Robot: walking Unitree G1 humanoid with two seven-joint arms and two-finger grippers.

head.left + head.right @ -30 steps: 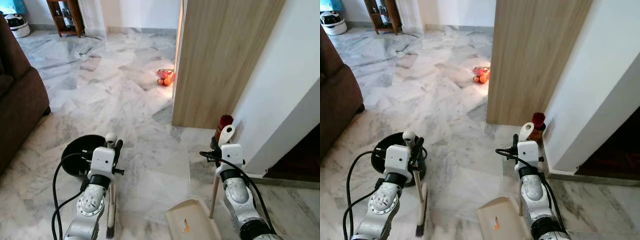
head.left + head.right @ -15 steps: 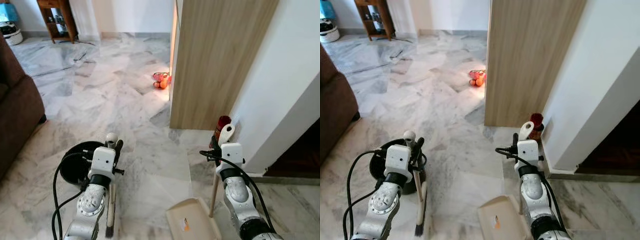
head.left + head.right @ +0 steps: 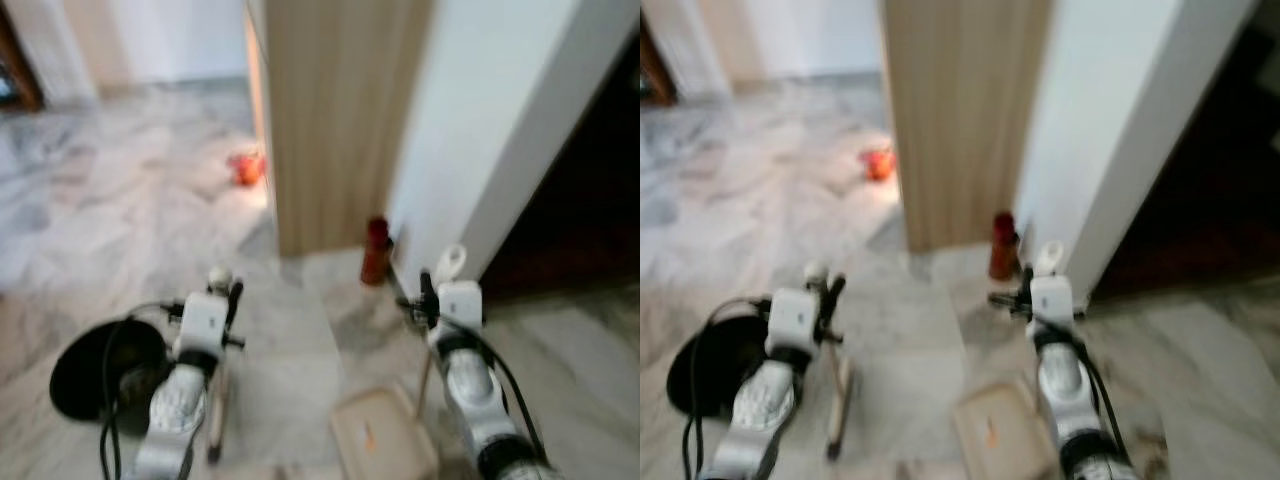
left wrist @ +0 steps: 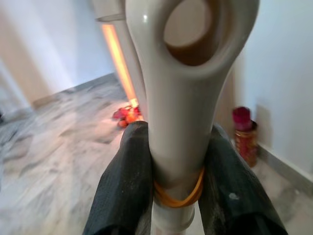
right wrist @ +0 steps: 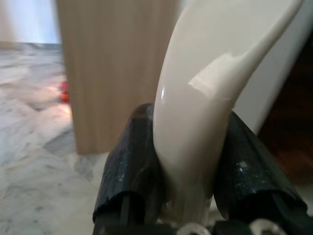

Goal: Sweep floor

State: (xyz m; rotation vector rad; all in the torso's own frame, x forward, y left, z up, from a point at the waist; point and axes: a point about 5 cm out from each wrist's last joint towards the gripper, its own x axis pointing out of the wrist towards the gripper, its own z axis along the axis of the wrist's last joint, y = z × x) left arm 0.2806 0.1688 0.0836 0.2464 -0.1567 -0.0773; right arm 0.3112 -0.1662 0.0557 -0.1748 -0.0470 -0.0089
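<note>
Both eye views are blurred. My left gripper [image 3: 222,290] is shut on the cream broom handle [image 4: 181,98], which has an orange rubber band around it between the fingers [image 4: 128,166]. The broom hangs down in front of me with its brush end [image 3: 214,440] near the marble floor. My right gripper [image 3: 440,285] is shut on the cream dustpan handle [image 5: 210,88]. The beige dustpan [image 3: 380,440] rests on the floor beside my right arm.
A wooden panel [image 3: 330,110] and a white wall [image 3: 470,120] stand close ahead, with a red can [image 3: 375,250] at their foot. A dark opening [image 3: 590,200] lies to the right. A black round object [image 3: 95,370] sits at my left. Something orange-red [image 3: 243,167] lies beyond the panel.
The whole picture has swung and blurred: the camera has turned right, bringing the wall and dark opening nearer the centre. Both grippers keep their hold on broom and dustpan.
</note>
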